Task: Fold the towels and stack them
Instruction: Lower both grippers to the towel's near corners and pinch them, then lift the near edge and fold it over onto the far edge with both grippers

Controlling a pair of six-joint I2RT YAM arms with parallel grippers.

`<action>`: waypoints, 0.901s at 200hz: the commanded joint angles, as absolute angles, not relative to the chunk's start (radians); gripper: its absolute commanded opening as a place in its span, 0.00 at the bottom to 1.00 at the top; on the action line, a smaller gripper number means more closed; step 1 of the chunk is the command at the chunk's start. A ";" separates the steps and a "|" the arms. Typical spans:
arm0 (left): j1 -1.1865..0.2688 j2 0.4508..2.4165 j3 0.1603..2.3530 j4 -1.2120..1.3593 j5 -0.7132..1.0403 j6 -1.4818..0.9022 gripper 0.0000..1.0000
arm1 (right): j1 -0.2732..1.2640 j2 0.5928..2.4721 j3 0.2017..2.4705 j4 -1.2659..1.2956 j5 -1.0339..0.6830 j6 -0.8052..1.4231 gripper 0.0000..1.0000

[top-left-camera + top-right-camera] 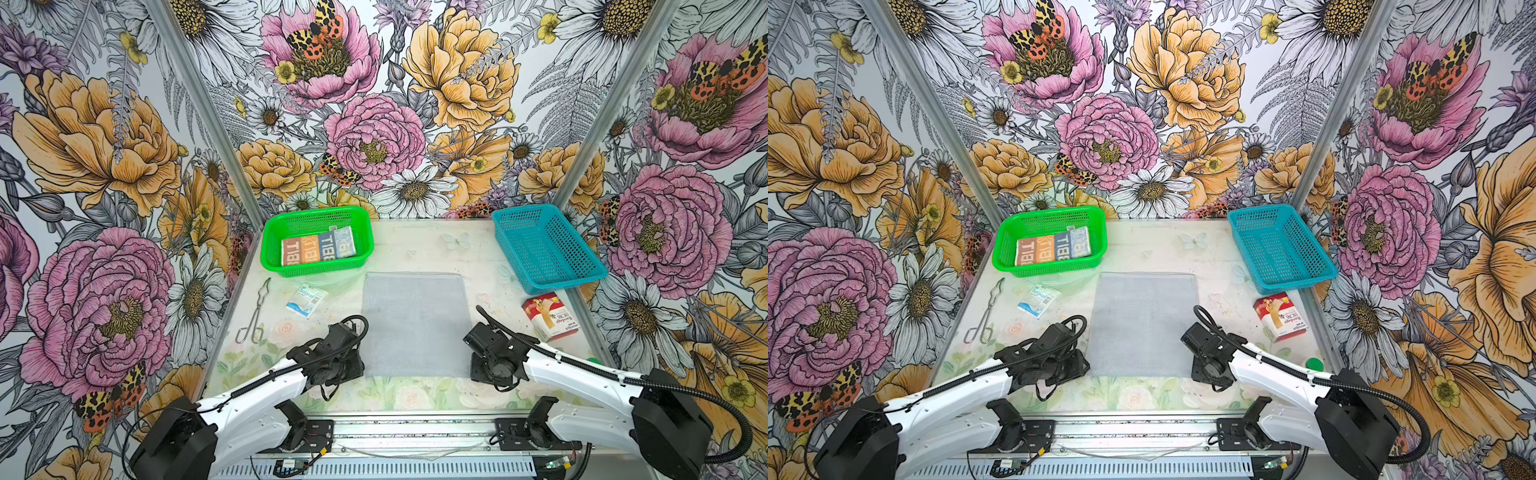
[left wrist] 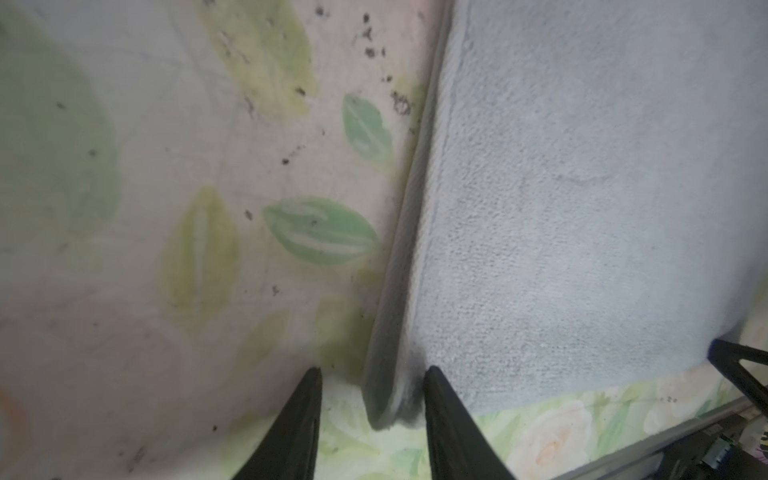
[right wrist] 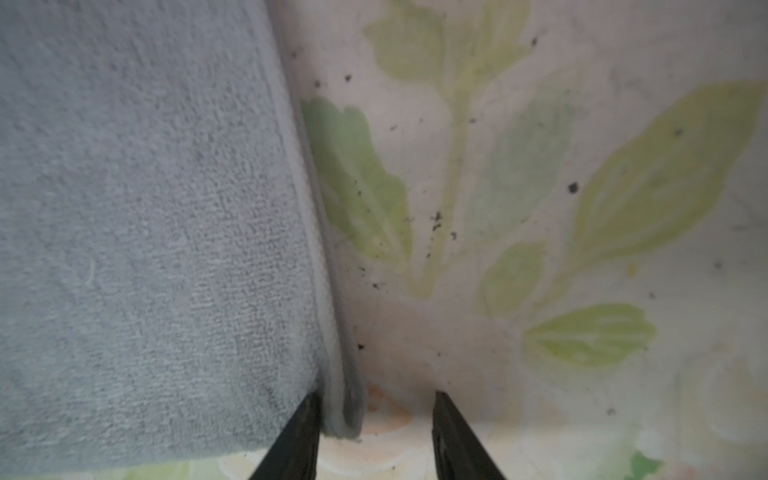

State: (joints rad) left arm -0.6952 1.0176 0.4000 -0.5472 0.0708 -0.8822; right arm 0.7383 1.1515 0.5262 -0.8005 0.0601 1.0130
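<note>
A plain light grey towel (image 1: 415, 324) (image 1: 1142, 324) lies flat and spread out in the middle of the table. A lettered towel (image 1: 318, 251) (image 1: 1052, 249) with red, orange and blue panels lies folded in the green basket. Both arms reach down at the grey towel's near corners, their wrists hiding the fingers in both top views. My left gripper (image 2: 372, 370) is open, and the near-left corner of the grey towel (image 2: 582, 208) sits between its jaws, close to one finger. My right gripper (image 3: 376, 395) is open astride the near-right corner of the grey towel (image 3: 145, 228), whose hem touches one finger.
The green basket (image 1: 272, 253) stands at the back left, an empty teal basket (image 1: 548, 249) at the back right. Metal tongs (image 1: 253, 311) and a white-blue sachet (image 1: 306, 299) lie left of the towel. A red-white carton (image 1: 546, 316) lies to its right, and a small green cap (image 1: 1314, 364) nearer the front.
</note>
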 commanded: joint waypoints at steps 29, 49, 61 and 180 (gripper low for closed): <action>-0.694 1.066 0.380 -0.511 0.132 -0.860 0.34 | 0.735 1.140 0.526 -0.739 0.054 1.022 0.36; -0.710 1.091 0.387 -0.511 0.149 -0.862 0.23 | 0.735 1.140 0.520 -0.713 0.032 1.024 0.26; -0.724 1.100 0.385 -0.512 0.145 -0.871 0.20 | 0.735 1.138 0.515 -0.701 0.021 1.026 0.18; -1.006 0.843 0.420 -0.846 0.030 -1.192 0.00 | 0.880 0.731 0.466 -1.187 -0.077 1.219 0.00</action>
